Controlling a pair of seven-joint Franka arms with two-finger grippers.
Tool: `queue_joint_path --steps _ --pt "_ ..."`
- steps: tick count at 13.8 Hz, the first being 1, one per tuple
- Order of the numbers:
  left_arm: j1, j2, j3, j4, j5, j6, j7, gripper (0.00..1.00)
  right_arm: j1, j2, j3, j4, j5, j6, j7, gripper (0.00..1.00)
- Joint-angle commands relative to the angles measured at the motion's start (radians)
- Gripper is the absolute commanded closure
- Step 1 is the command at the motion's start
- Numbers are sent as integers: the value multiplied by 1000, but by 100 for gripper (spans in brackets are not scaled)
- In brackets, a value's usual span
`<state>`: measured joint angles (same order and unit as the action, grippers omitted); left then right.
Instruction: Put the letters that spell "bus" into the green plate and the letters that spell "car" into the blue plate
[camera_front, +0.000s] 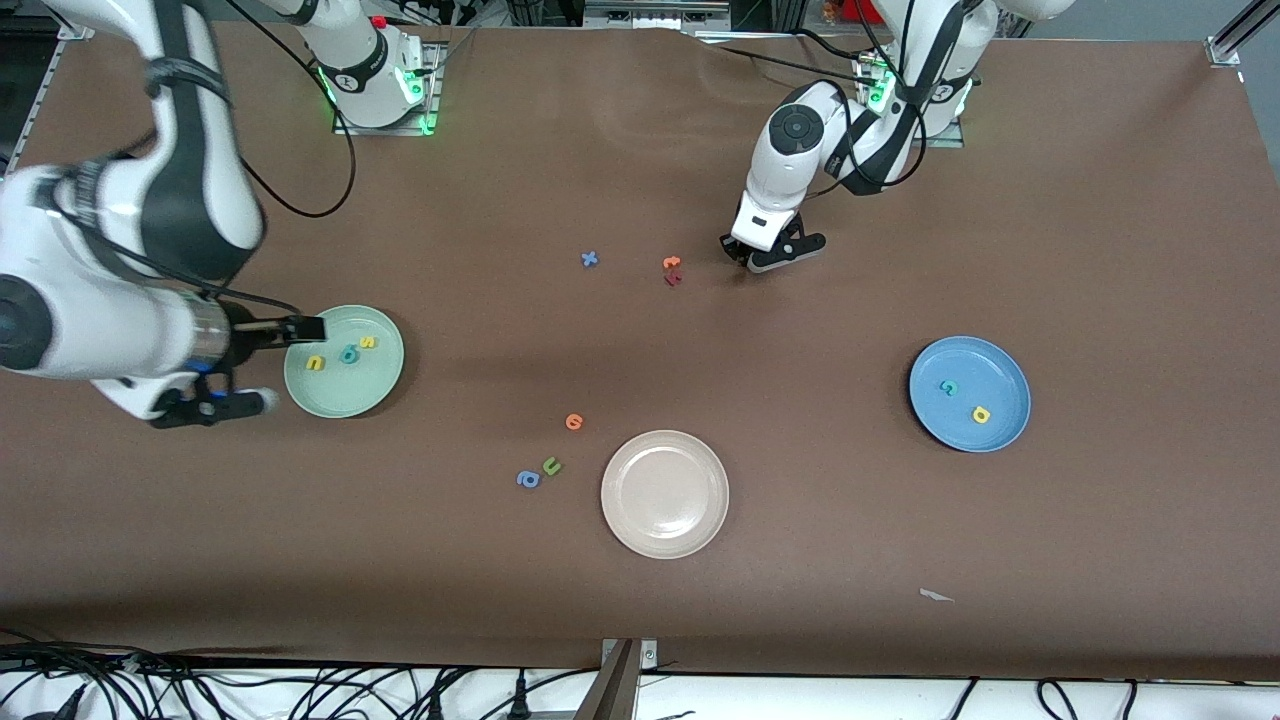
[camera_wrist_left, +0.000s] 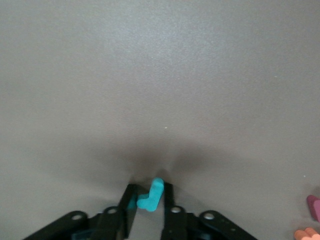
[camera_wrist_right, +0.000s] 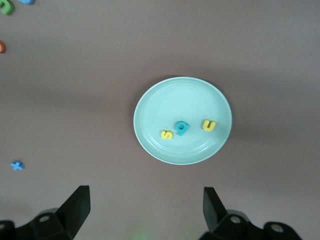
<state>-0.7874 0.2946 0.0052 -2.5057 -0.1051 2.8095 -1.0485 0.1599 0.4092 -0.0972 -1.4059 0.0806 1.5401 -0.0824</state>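
Three plates out: green plate carrying three letters, yellow "u", teal "b", yellow "s". Blue plate carries two. Left gripper pinches the teal "r" upright at the table near the orange letter. Right gripper hangs wide above the green plate.

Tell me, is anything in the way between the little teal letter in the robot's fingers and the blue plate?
Nothing visible is. The left gripper is shut on the teal "r" down at the table. From there toward the blue plate, the front view shows only bare table. The orange and red letters lie beside the gripper, away from the plate.
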Motion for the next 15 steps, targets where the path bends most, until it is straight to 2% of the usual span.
queue_joint_path --steps 1,3,5,6,7,11,13,15 --pt "-3 31 2 -4 -25 36 21 84 -106 -148 114 -126 -61 41 15 0" --pt "-3 31 3 -4 -25 36 21 87 -161 -271 120 -201 -58 54 9 0" --pt "-1 31 2 -4 -25 36 21 89 -178 -367 119 -205 -64 16 0 0" --pt "-1 31 2 -4 -25 36 21 91 -180 -386 117 -199 -105 5 -3 0" --pt "4 31 2 -4 -25 36 21 91 -175 -392 117 -191 -137 5 -3 0" --pt "17 9 12 5 -16 25 24 96 -169 -391 120 -185 -111 28 1 0" --pt "19 -24 79 33 -12 -2 114 96 -171 -385 117 -185 -113 58 -2 0" --pt "28 -55 151 70 -12 -91 229 96 -171 -383 116 -182 -108 57 0 0"
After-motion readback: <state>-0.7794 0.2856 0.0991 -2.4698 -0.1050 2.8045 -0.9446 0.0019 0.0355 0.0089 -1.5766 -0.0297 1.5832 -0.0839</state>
